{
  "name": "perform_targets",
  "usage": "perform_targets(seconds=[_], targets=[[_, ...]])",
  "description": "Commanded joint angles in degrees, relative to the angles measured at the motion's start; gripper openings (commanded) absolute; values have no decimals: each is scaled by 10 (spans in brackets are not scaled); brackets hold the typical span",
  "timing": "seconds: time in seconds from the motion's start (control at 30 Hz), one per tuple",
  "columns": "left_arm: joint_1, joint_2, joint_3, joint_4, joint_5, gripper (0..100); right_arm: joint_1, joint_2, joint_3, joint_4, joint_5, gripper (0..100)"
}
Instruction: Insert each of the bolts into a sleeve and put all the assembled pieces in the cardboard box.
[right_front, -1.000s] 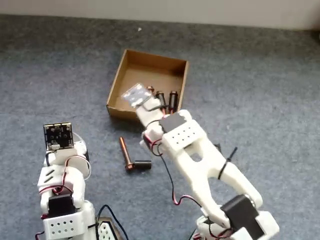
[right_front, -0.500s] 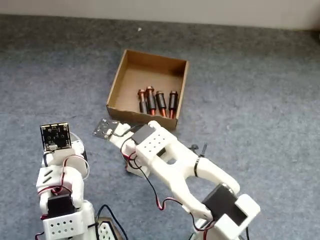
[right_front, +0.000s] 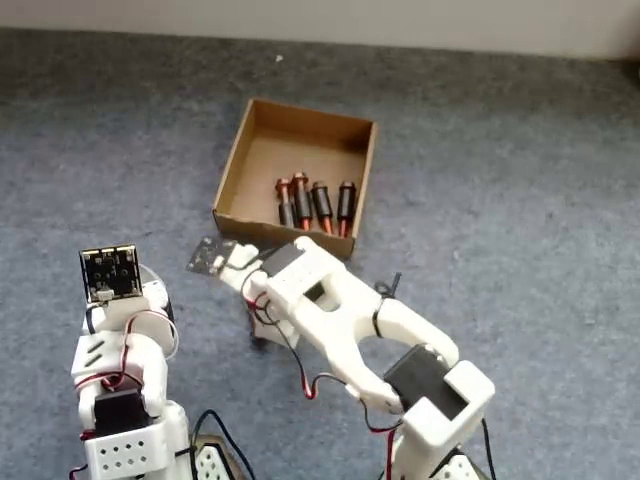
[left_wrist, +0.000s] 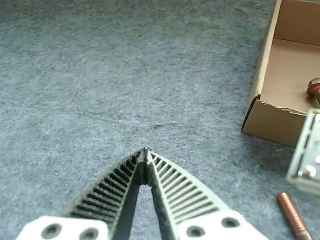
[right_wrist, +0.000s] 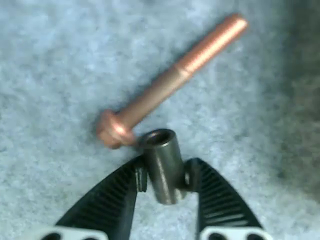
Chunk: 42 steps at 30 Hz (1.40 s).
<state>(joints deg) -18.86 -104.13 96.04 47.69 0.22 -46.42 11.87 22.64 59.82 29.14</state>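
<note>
Pincer (right_wrist: 166, 173) of outstretched right arm clasps sleeve (right_wrist: 163, 152) beside bolt (right_wrist: 170, 82).

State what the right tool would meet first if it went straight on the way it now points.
With the sleeve gripped in the right tool, the table top comes first; the bolt's head lies just beyond the sleeve's open end, probably touching it.

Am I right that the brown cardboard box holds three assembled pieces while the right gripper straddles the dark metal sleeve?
The high view shows four assembled copper-and-black pieces in the brown cardboard box; the right gripper does straddle the dark metal sleeve.
</note>
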Motion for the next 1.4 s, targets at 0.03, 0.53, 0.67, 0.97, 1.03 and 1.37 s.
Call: perform_targets(seconds=[0.03, 0.53, 0.67, 0.97, 1.03, 1.37], targets=[[-5, -2, 11, -12, -6, 7, 24, 13, 0, -6, 4, 6], [-5, -2, 11, -12, -6, 7, 62, -286, 70, 65, -93, 5], [-5, -2, 11, -12, -6, 7, 99, -362, 124, 65, -135, 5], [-5, -2, 11, -12, -67, 8, 213, -485, 231, 59, -207, 5], [-5, -1, 6, -11, -106, 8, 237, -502, 255, 41, -215, 5], [66, 1, -98, 128, -212, 8, 277, -516, 395, -124, -259, 5]])
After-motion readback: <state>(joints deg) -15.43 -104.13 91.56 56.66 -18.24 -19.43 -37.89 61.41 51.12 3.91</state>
